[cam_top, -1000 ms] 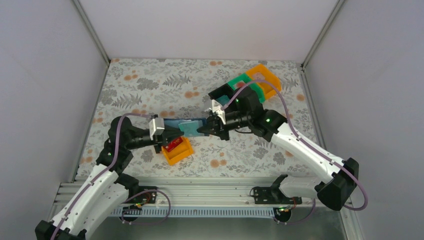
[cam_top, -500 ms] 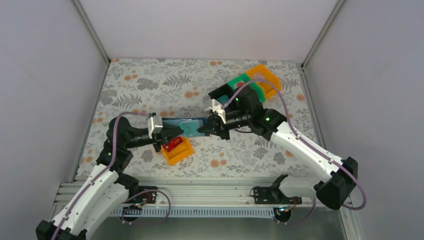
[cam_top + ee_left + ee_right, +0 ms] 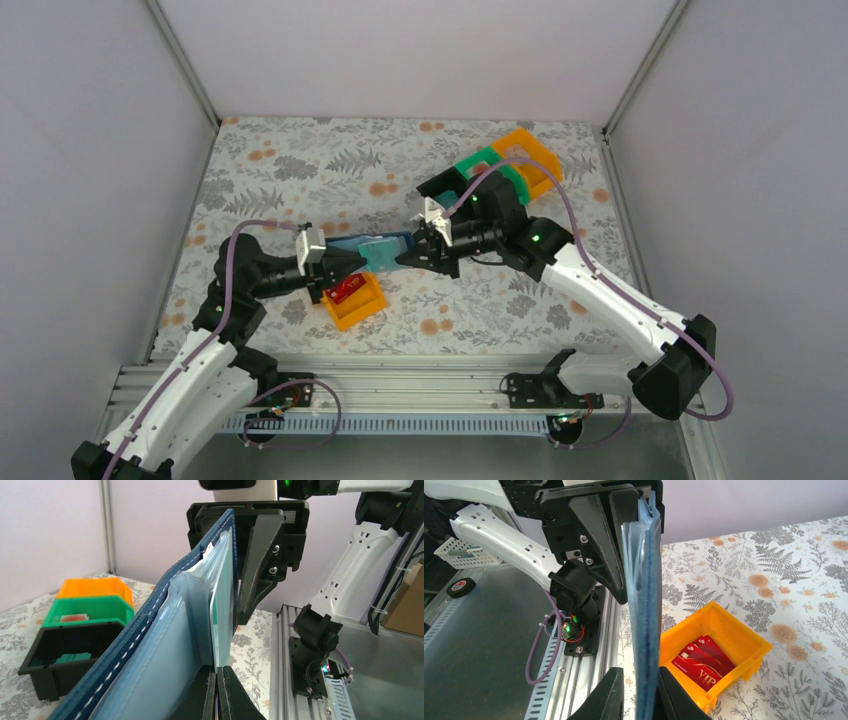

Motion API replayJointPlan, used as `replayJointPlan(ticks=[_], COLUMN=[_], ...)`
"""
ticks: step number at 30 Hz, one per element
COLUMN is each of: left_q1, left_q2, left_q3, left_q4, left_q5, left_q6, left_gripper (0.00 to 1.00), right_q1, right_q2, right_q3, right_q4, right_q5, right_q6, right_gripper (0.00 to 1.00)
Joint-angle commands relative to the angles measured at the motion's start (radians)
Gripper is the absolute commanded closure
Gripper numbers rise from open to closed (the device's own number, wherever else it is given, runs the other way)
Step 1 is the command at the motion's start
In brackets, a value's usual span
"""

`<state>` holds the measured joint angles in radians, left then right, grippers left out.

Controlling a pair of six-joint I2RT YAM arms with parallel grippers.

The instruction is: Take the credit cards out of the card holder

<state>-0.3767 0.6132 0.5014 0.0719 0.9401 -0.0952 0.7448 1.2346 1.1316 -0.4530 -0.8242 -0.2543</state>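
The navy card holder (image 3: 352, 243) hangs open in the air between my two grippers. My right gripper (image 3: 405, 259) is closing on its right end; in the right wrist view the card holder (image 3: 647, 630) stands edge-on between the jaws. My left gripper (image 3: 348, 265) is shut on the near edge of a light teal credit card (image 3: 224, 605) that sticks out of a pale blue sleeve (image 3: 150, 680). That card also shows from above (image 3: 380, 255). Two red credit cards (image 3: 698, 662) lie in a small orange bin (image 3: 724, 625) below.
The small orange bin (image 3: 357, 301) sits on the floral table under the card holder. Black (image 3: 443, 188), green (image 3: 492, 164) and orange (image 3: 530, 153) bins stand in a row at the back right; the black one (image 3: 65, 655) holds a teal card. A metal rail (image 3: 420, 385) runs along the near edge.
My left gripper has barely moved, with the teal card pinched in it. The right gripper and the card holder have barely moved.
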Motion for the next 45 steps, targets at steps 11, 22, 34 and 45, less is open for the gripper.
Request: replayJointPlan(ticks=[11,22,34,45], left_q1=[0.022,0.062,0.061,0.052], left_q2=[-0.024,-0.068,-0.094,-0.097], left_q3=[0.054,0.035,-0.061,-0.067], left_q4=[-0.147,-0.144,0.003,0.046], left_q5=[-0.056,-0.141,-0.045,-0.014], left_q6=[0.095,0.015,-0.044,-0.04], left_gripper=[0.98,0.98,0.98,0.98], right_q1=[-0.044,-0.14,-0.181,-0.245], right_q2=[-0.055,-0.026,0.111,0.279], right_q3=[-0.015,-0.059,-0.266,-0.262], right_q4=[-0.007,-0.045,-0.228,-0.246], right_q5=[0.059,0.24,0.034,0.239], right_q6=[0.017,0.233,0.42,0.453], right_gripper=[0.96,0.96,0.96,0.45])
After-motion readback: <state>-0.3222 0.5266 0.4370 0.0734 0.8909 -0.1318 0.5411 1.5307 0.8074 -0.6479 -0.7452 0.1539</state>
